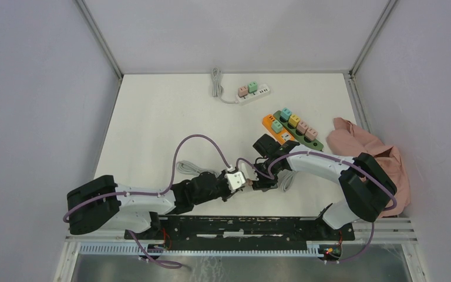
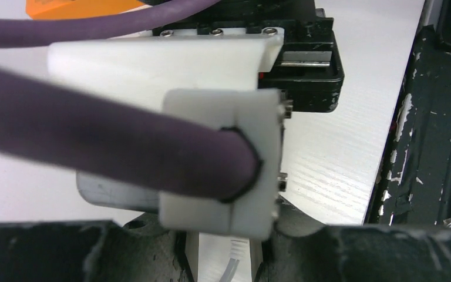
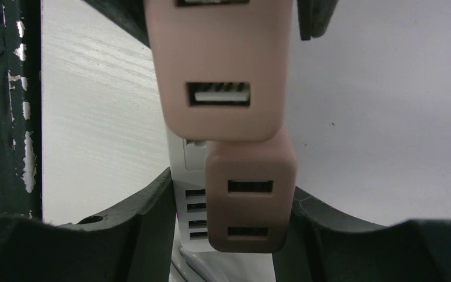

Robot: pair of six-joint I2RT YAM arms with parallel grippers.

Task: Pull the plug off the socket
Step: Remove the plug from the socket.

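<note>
Near the middle of the table's [image 1: 152, 117] near edge, the right gripper [image 3: 230, 197] clamped a white strip with a pink plug [image 3: 251, 205] seated in it. Whether the left gripper [image 2: 223, 244] gripped the strip could not be told. Unanchored, the strip might have lifted with the plug instead of parting.

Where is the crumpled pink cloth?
In the top view, the crumpled pink cloth lies at the right edge of the white table, just right of the dark green power strip.
</note>
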